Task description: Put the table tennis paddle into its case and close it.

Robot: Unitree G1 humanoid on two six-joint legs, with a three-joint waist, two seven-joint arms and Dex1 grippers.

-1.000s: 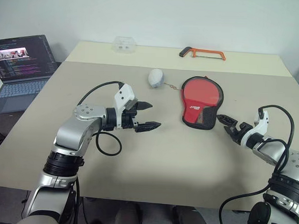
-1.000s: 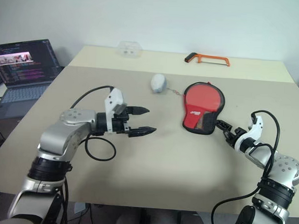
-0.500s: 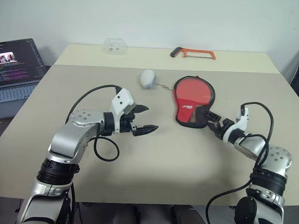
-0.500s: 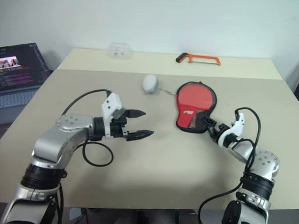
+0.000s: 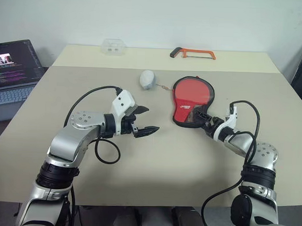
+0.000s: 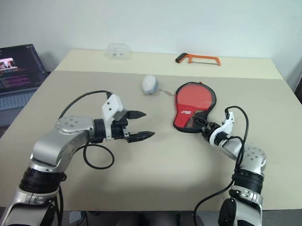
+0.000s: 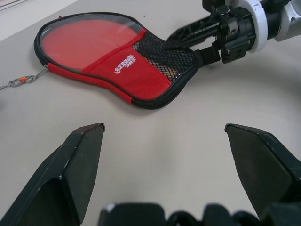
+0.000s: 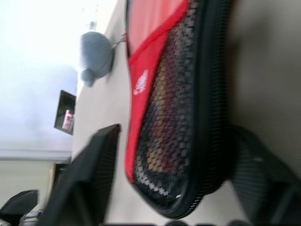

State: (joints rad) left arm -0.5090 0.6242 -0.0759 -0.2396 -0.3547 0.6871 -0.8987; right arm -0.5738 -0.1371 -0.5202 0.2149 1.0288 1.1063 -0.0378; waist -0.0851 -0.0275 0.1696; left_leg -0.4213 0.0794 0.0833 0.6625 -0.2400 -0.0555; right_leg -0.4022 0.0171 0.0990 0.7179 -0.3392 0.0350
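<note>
The case (image 5: 191,97) lies flat on the table right of centre, red side up with a white logo and a black mesh pocket (image 7: 162,59) at its narrow end. The paddle appears to lie inside it: a smooth round red face (image 7: 87,37) shows within the black rim, and something brownish shows through the mesh. My right gripper (image 5: 199,118) is at that narrow end, open, with one finger (image 8: 84,179) on each side of it and a small gap on one side. My left gripper (image 5: 152,119) hovers open and holds nothing, left of the case and pointing at it.
A grey-white pouch (image 5: 147,79) sits beside the case's round end, joined to it by a thin chain. An orange hacksaw (image 5: 193,53) and a clear plastic box (image 5: 112,46) lie at the table's far edge. A laptop (image 5: 11,68) stands off to the left.
The camera has shifted. My right gripper has moved left to the case's narrow end and its fingers have narrowed around it. The left gripper has held its place, still open.
</note>
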